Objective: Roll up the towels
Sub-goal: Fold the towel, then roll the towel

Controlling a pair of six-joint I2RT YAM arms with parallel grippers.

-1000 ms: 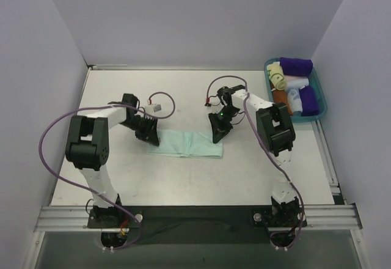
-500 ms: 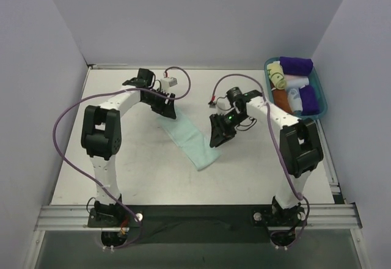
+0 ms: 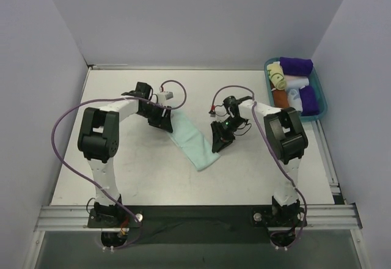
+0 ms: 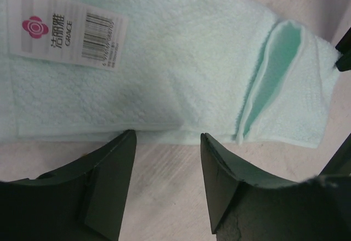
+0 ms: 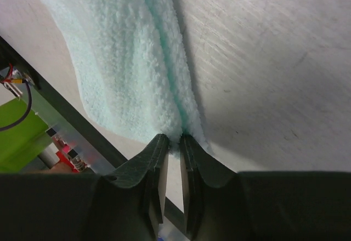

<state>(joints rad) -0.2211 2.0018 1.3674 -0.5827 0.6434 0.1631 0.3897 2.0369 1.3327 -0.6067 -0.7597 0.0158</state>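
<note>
One mint towel (image 3: 192,140) before me: right gripper (image 5: 174,139) clamped on its edge, left gripper (image 4: 167,140) spread apart

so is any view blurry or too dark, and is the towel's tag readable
Top external: sharp, evenly lit, shadows faint. Left wrist: crisp; the label on the mint towel legibly shows a barcode and GRACE, while the left gripper sits dark at the bottom. Right wrist: towel fibres are sharp, a soft shadow falls on the table beside it, and the right gripper is underexposed.
</note>
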